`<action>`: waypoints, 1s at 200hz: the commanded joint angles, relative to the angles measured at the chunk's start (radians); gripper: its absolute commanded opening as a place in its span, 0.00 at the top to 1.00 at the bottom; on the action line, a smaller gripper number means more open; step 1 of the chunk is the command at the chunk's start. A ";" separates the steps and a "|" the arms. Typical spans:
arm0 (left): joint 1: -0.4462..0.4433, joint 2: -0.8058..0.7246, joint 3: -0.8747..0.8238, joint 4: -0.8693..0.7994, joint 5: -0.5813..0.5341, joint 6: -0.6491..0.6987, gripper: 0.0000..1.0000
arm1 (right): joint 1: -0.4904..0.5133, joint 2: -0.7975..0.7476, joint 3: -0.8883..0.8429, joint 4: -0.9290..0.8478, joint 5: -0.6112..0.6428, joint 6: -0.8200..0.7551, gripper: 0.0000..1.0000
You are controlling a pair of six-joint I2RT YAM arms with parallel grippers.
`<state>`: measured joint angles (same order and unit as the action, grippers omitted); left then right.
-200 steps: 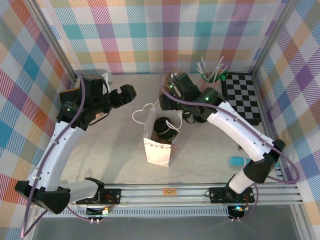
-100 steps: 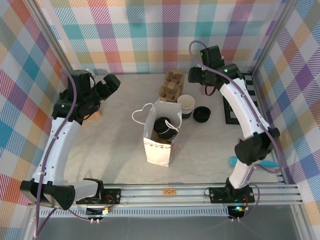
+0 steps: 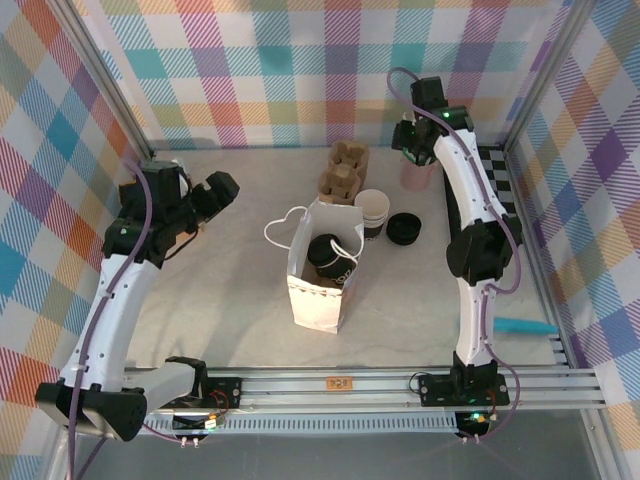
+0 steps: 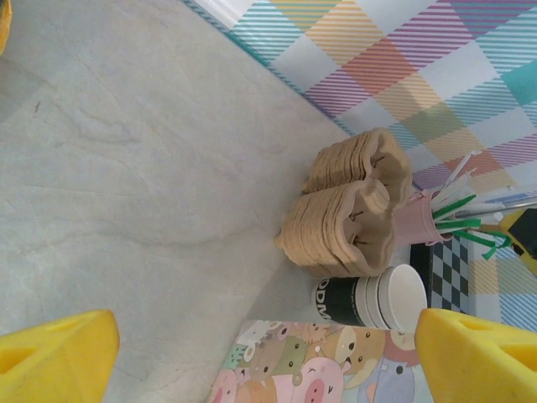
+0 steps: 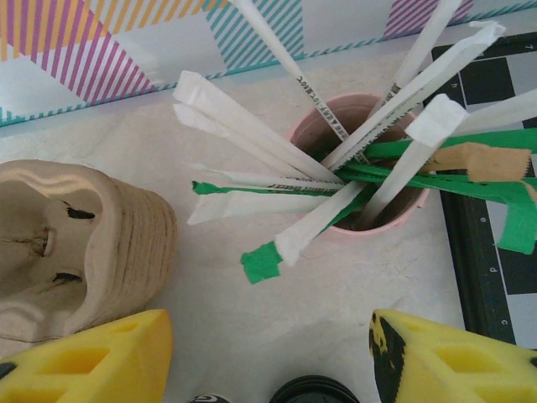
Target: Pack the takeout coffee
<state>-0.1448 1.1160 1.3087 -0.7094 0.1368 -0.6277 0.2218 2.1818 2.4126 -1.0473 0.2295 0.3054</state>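
Note:
The takeout coffee (image 3: 328, 258), a dark cup with a round black lid, stands inside the white paper bag (image 3: 312, 300) at the table's middle. My left gripper (image 3: 222, 186) hangs open to the bag's upper left, well apart from it. In the left wrist view its yellow fingertips (image 4: 55, 356) frame the bag's cartoon-printed side (image 4: 327, 369), and the left gripper (image 4: 268, 369) holds nothing. My right gripper (image 3: 412, 148) hovers at the back right over the pink straw cup (image 5: 362, 159). The right gripper (image 5: 268, 361) stands open and empty.
A stack of brown pulp cup carriers (image 3: 343, 172) sits behind the bag, with a stack of lidless cups (image 3: 372, 212) and a loose black lid (image 3: 403, 229) to its right. A checkerboard mat (image 3: 497, 185) lies far right. A blue object (image 3: 524, 326) rests near the right rail.
My right arm has swung from just behind the bag to the far right corner over the straw cup. My left gripper has drawn back to the left. The coffee stays in the bag.

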 commanded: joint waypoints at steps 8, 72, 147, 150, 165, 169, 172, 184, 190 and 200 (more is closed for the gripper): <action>0.013 -0.026 -0.034 -0.027 -0.001 0.019 0.10 | -0.025 -0.001 0.024 -0.030 -0.025 0.001 0.36; 0.011 -0.063 -0.049 -0.064 -0.002 0.023 0.10 | -0.035 0.026 0.023 -0.026 -0.043 -0.041 0.36; 0.011 -0.094 -0.073 -0.093 -0.015 0.025 0.10 | -0.045 0.071 0.070 -0.025 -0.073 -0.071 0.38; 0.011 -0.094 -0.074 -0.094 -0.015 0.025 0.10 | -0.045 0.074 0.074 -0.026 -0.073 -0.072 0.39; 0.011 -0.097 -0.074 -0.097 -0.015 0.026 0.10 | -0.045 0.085 0.087 -0.031 -0.071 -0.072 0.42; 0.011 -0.096 -0.074 -0.097 -0.014 0.026 0.10 | -0.045 0.085 0.088 -0.032 -0.069 -0.072 0.42; 0.011 -0.097 -0.074 -0.099 -0.014 0.027 0.10 | -0.046 0.087 0.090 -0.035 -0.066 -0.072 0.42; 0.011 -0.099 -0.075 -0.102 -0.015 0.028 0.10 | -0.047 0.085 0.089 -0.043 -0.052 -0.066 0.43; 0.011 -0.099 -0.075 -0.104 -0.016 0.029 0.10 | -0.048 0.080 0.083 -0.043 -0.048 -0.064 0.44; 0.011 -0.102 -0.077 -0.107 -0.017 0.029 0.10 | -0.050 0.068 0.066 -0.036 -0.044 -0.061 0.45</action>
<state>-0.1448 1.0363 1.2457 -0.7914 0.1291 -0.6128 0.1822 2.2620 2.4691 -1.0698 0.1745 0.2462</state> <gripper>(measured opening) 0.898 0.558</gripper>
